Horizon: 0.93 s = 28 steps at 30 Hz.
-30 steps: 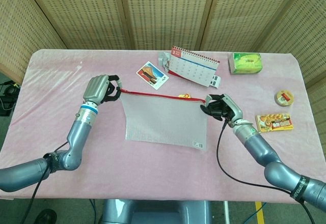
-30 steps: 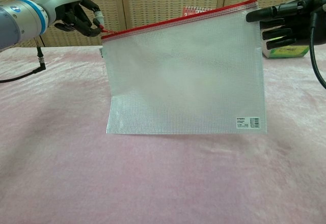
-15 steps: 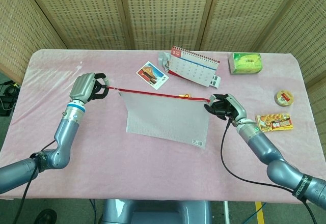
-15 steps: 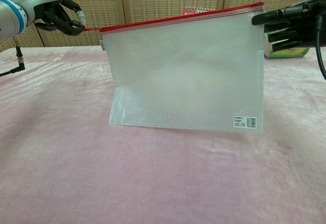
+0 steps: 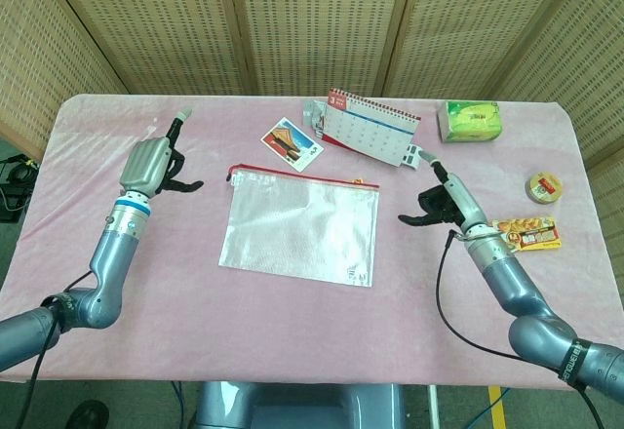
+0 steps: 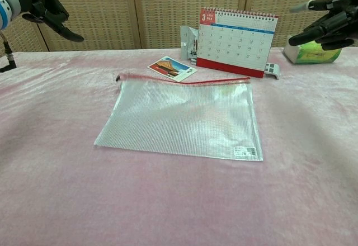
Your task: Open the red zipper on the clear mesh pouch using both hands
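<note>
The clear mesh pouch (image 5: 299, 224) (image 6: 182, 116) lies flat on the pink cloth, its red zipper (image 5: 304, 176) (image 6: 184, 80) along the far edge. My left hand (image 5: 154, 161) (image 6: 46, 1) hovers left of the pouch with its fingers spread, holding nothing. My right hand (image 5: 439, 200) (image 6: 330, 18) hangs right of the pouch, fingers apart and empty. Neither hand touches the pouch.
A desk calendar (image 5: 370, 126) (image 6: 236, 42) stands behind the pouch, with a picture card (image 5: 291, 143) (image 6: 172, 67) to its left. A green packet (image 5: 470, 120) sits at the back right. A tape roll (image 5: 544, 187) and a snack box (image 5: 526, 233) lie near the right edge.
Both hands let go of the pouch and spread their fingers. The pouch dropped from upright to flat on the table, and the hands drew apart.
</note>
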Available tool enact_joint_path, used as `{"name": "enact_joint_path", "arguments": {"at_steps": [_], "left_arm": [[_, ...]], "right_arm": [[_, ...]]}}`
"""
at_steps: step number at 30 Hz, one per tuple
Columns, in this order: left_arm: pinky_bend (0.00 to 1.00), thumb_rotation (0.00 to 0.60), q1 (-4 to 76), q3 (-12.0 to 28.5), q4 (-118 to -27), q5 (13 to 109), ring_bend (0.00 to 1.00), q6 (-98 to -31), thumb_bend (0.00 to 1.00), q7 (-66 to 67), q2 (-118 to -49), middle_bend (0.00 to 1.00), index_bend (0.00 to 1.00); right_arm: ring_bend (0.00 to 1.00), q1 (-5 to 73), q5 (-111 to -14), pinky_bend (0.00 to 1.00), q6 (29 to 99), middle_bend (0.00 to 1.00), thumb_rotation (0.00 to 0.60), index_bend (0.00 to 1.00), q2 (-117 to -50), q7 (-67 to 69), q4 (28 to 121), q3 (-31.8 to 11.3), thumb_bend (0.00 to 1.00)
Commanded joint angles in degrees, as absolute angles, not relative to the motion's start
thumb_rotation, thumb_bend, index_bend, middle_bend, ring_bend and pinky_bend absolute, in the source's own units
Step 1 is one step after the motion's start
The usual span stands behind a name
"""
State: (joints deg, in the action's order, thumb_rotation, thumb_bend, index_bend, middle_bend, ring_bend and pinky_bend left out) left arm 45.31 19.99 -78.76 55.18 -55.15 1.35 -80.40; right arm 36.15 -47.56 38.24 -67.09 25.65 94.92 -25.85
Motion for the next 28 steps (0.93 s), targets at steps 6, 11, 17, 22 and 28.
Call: {"name": "enact_joint_path", "arguments": {"at_steps": [6, 11, 17, 22, 28], "left_arm": [[0.79, 0.600, 37.13, 15.20, -85.46, 65.20, 0.58, -68.05, 0.00, 3.41, -74.62, 0.53, 0.00], [0.02, 0.600, 30.85, 10.61, -91.96, 67.24, 0.00, -73.68, 0.00, 7.51, -70.67, 0.00, 0.00], [0.00, 0.600, 24.56, 5.57, -95.99, 71.11, 0.00, -78.76, 0.00, 8.29, -67.61, 0.00, 0.00], [0.00, 0.600, 17.01, -0.14, -96.74, 77.53, 0.00, -86.56, 0.00, 7.98, -66.48, 0.00, 0.00], [0.00, 0.600, 13.48, -1.60, -94.44, 81.02, 0.00, -89.47, 0.00, 5.29, -67.42, 0.00, 0.00]], "right_arm": [[0.82, 29.18, -68.56, 0.96, 61.55, 0.81, 0.600, 0.10, -67.46, 10.91, 90.66, -17.32, 0.00], [0.12, 24.27, -78.88, 0.19, 72.65, 0.14, 0.600, 0.09, -67.53, 4.13, 84.32, -11.88, 0.00], [0.00, 18.97, -83.92, 0.00, 81.00, 0.00, 0.600, 0.05, -67.34, 2.64, 80.92, -8.19, 0.00], [0.00, 13.39, -86.43, 0.00, 86.89, 0.00, 0.600, 0.05, -67.48, 1.70, 79.29, -4.55, 0.00], [0.00, 10.78, -87.39, 0.00, 89.17, 0.00, 0.600, 0.05, -67.04, 3.30, 79.79, -3.43, 0.00]]}}
